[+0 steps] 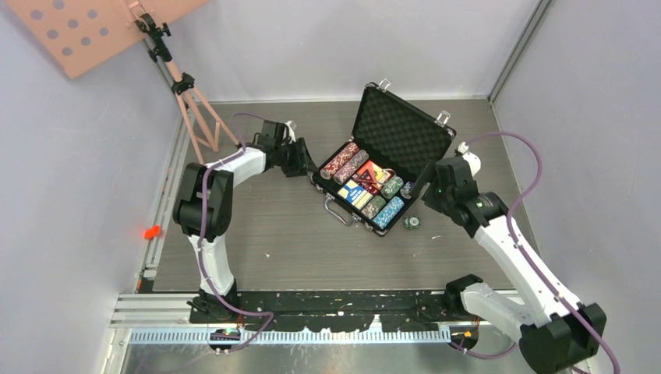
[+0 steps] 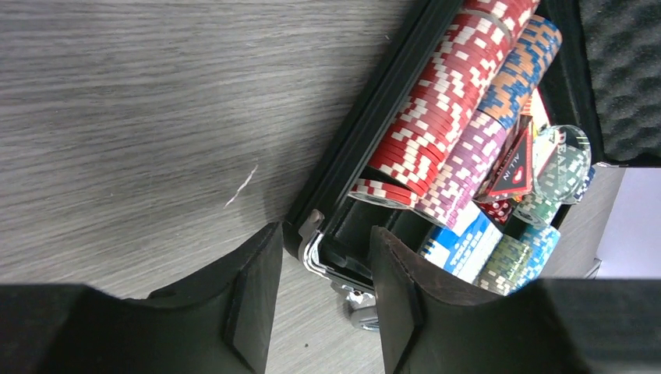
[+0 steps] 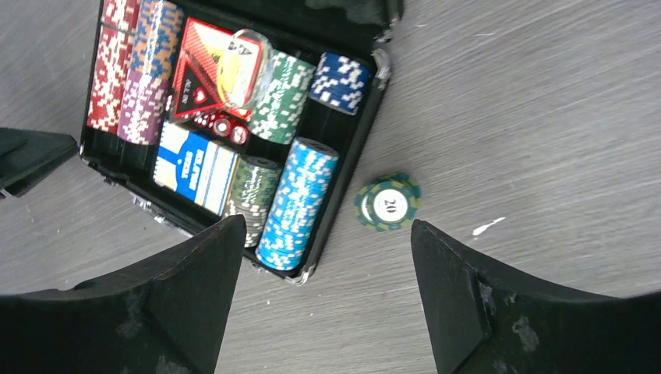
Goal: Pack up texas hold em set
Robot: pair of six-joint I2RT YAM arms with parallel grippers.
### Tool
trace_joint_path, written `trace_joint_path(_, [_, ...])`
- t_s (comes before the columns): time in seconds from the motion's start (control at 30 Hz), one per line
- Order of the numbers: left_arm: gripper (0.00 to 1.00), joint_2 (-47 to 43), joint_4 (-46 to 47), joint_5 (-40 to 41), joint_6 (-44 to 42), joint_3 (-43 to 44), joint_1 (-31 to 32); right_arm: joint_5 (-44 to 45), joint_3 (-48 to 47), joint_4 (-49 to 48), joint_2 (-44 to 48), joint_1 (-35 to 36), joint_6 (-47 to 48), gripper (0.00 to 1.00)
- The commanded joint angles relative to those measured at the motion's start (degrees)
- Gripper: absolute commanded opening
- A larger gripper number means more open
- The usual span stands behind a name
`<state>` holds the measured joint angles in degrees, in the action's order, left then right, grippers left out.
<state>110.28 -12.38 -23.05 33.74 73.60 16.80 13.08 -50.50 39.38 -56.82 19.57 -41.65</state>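
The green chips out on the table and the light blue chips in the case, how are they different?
The green chips sit on the table just outside the case; the light blue chips lie inside it. The green ones make a short flat stack showing a 20; the blue ones make a long row on edge. Both are poker chips with pale edge marks.

Loose chips [image 3: 387,203] ahead of right gripper [image 3: 327,230]: dark green, yellow-striped edge, white centre. Briefcase [image 3: 347,148]: black, silver corners. Chip rows [image 3: 296,202]: red-white, purple, light blue.
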Motion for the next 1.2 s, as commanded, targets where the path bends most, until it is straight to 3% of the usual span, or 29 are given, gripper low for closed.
trace_joint_path(0.0, [0.47,2.01,1.52,-1.44,-1.00,1.60,-0.05,6.14,3.56,-0.59,7.24,-1.72,-0.30,0.83])
trace_joint_path(0.17, [0.46,3.13,7.18,-4.35,1.48,-2.11,-0.98,1.48,6.69,-6.23,6.86,-4.63,-2.49,0.75])
trace_joint_path(0.33, [0.36,3.13,9.80,-5.34,1.54,-4.30,-1.31,-6.91,3.33,-11.10,-2.67,-4.77,0.05,0.58])
trace_joint_path(0.43, [0.26,2.93,10.32,-5.63,1.17,-5.46,-1.42,-6.16,-0.30,-10.84,-7.87,-3.65,2.46,0.48])
trace_joint_path(0.67, [0.00,1.12,12.90,-5.56,1.89,-9.83,-2.67,-2.66,-4.14,-14.92,-16.41,0.77,2.63,0.44])
trace_joint_path(0.87, [0.00,-6.24,14.61,-1.59,2.30,-17.36,-4.56,-2.26,-8.19,-16.90,-24.52,2.45,2.47,0.35])
trace_joint_path(1.17, [0.00,-11.99,13.26,2.29,1.59,-21.64,-4.66,-1.94,-13.65,-18.80,-34.01,4.33,2.98,0.31])
